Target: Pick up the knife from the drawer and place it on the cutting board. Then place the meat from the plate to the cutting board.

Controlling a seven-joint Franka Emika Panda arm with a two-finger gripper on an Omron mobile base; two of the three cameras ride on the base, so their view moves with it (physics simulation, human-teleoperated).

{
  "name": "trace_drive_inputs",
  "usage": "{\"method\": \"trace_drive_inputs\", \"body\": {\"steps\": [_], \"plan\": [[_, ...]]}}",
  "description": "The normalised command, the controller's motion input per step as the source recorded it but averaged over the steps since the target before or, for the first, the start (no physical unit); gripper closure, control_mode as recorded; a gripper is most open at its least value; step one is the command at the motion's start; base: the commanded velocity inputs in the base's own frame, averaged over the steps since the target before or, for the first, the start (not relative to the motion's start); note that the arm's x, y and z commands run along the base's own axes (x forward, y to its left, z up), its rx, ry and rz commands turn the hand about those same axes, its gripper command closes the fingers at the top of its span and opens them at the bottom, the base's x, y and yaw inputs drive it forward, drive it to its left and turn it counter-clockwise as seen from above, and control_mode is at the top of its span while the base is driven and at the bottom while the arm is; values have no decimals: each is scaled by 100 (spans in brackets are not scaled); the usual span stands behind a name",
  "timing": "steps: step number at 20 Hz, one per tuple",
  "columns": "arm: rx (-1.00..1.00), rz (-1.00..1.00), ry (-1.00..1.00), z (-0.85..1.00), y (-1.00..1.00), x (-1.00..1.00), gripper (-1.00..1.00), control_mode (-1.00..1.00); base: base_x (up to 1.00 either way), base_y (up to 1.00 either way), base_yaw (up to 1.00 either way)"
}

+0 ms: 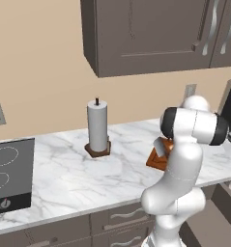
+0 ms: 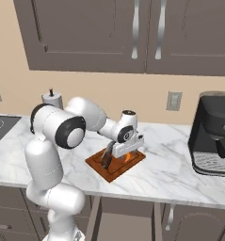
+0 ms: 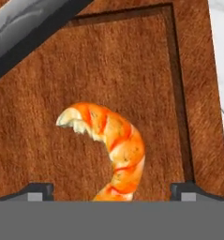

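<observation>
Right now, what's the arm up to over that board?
The gripper hangs low over the cutting board, jaws wide open. The meat lies on the board between the fingertips, not gripped. The knife lies on the board too, beside the meat. Both items look placed.

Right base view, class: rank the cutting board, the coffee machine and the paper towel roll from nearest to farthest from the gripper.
1. Cutting board: directly under the gripper.
2. Paper towel roll: by the wall, on the picture's left.
3. Coffee machine: on the counter, far right; not much farther than the roll.
</observation>
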Motion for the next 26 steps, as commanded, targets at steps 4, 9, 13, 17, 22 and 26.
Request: {"method": "trace_drive_inputs", "body": {"steps": [4,9,13,17,22,26], "plan": [[2,19,-20,8,-12,-25,-100,-100,0,0,0],[10,3,-6,29,-14,-2,-100,-100,0,0,0],[8,0,-2,38,-4,0,-100,-100,0,0,0],[6,0,0,33,-3,0,-100,-100,0,0,0],[8,0,0,37,-11,-1,-100,-100,0,0,0],[10,-1,0,43,-16,-15,-100,-100,0,0,0]]}}
